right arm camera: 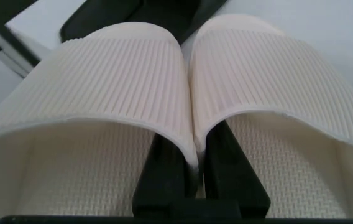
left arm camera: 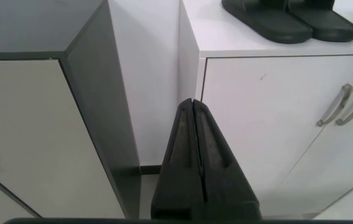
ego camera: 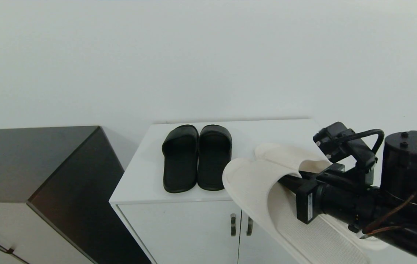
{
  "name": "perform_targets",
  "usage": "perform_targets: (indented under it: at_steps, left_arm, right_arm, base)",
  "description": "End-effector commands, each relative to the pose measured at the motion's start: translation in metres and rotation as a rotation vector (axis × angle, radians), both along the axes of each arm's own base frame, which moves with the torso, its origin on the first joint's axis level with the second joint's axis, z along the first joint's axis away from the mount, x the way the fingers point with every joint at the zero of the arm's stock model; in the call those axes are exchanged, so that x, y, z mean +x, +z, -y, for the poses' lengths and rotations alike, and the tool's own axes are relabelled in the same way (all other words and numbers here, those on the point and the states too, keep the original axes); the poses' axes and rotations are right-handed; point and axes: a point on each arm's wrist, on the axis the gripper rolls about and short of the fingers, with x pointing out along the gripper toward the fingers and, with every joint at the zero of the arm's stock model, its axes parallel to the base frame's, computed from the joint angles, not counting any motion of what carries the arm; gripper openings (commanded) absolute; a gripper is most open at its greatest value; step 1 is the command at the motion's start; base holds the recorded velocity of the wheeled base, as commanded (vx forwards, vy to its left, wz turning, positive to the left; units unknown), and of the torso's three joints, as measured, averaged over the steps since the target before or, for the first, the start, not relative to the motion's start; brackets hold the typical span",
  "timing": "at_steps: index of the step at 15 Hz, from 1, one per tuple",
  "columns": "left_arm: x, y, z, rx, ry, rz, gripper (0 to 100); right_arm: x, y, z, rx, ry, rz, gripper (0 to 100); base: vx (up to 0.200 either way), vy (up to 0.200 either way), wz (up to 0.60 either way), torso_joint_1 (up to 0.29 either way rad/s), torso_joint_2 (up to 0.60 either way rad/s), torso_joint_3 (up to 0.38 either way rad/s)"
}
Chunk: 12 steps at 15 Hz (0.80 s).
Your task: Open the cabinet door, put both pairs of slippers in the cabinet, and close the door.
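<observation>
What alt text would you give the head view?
The right gripper holds a pair of white slippers at the front right of a white cabinet. A pair of black slippers sits side by side on its top; both doors are shut.

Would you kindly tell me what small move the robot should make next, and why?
Probably bring the left claw to a door handle: the cabinet doors look shut, the right claw holds the white slippers, and the black slippers sit on the cabinet top.
</observation>
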Motion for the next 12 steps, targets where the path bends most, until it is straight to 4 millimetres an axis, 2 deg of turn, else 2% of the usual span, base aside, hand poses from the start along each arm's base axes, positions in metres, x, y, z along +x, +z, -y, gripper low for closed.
perform_targets:
  at_steps: [1,6,12]
  left_arm:
    - [0.0,0.0,0.0,0.001,0.0,-0.001,0]
    - [0.0,0.0,0.0,0.001,0.0,-0.001,0]
    - [0.0,0.0,0.0,0.0,0.0,-0.001,0]
  right_arm:
    - [-0.009,0.005,0.006,0.02,0.017,0.011,0]
    - [-0.013,-0.008,0.01,-0.002,0.069,-0.025,0]
    - [-0.021,-0.015,0.016,-0.012,0.141,-0.039,0]
  base:
    - [-0.2,0.0,0.0,0.007,0.0,-0.002]
    - [-0.2,0.0,0.0,0.001,0.0,0.004]
    - [0.0,0.0,0.0,0.0,0.0,0.0]
